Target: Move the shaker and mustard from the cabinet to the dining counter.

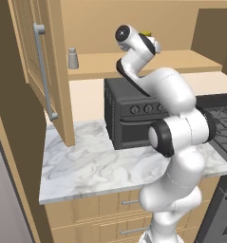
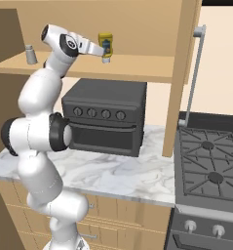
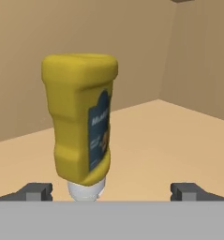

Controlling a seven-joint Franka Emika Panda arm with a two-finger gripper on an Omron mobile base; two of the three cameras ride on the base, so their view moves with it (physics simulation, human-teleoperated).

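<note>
The shaker (image 1: 73, 58) stands near the left end of the cabinet (image 2: 137, 68) shelf. Farther right the mustard (image 3: 80, 119) stands cap-down mid-shelf, between the wide-open gripper's (image 3: 112, 192) fingers (image 3: 36, 191), which are apart from it and hold nothing.

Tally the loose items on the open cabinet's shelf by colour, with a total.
Yellow: 1, the mustard, standing cap-down between the open gripper fingertips.
Grey: 1, the shaker, upright, further along the shelf.
Total: 2.
</note>
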